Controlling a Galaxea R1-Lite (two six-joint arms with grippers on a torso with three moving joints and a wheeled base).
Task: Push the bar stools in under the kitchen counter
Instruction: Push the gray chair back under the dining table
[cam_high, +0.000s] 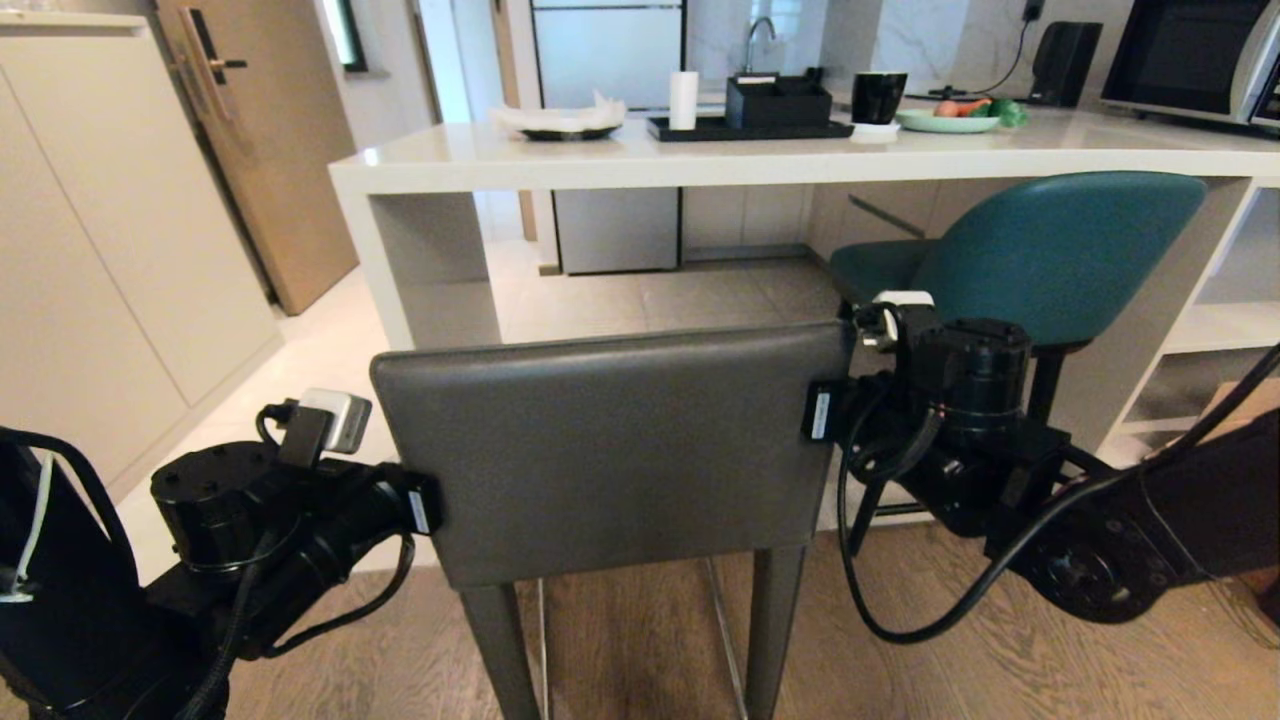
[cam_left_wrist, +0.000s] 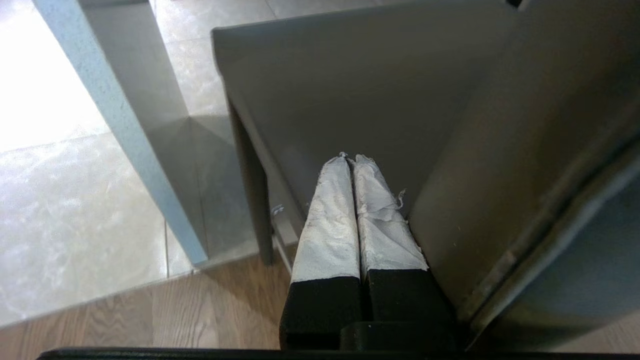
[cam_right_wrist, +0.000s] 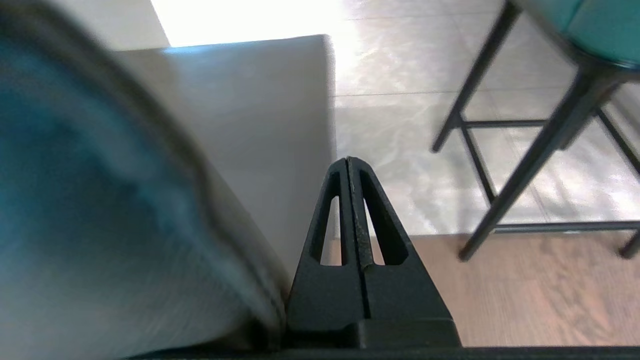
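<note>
Stools come next: your left tool (cam_left_wrist: 352, 165) and right tool (cam_right_wrist: 349, 165), both pinched shut and empty, hug the sides of the grey stool (cam_high: 610, 450), which stands out from the white tabletop (cam_high: 760, 155), so push it straight under, then the teal stool (cam_high: 1050, 250).

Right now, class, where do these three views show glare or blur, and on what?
Head view: sharp; the kitchen counter top shines glossy. Left wrist view: pale floor tiles wash out white beside the sharp, shut left gripper. Right wrist view: the grey stool back is smeared out of focus against the shut right gripper, and glare whitens the tiles near the teal stool.
</note>
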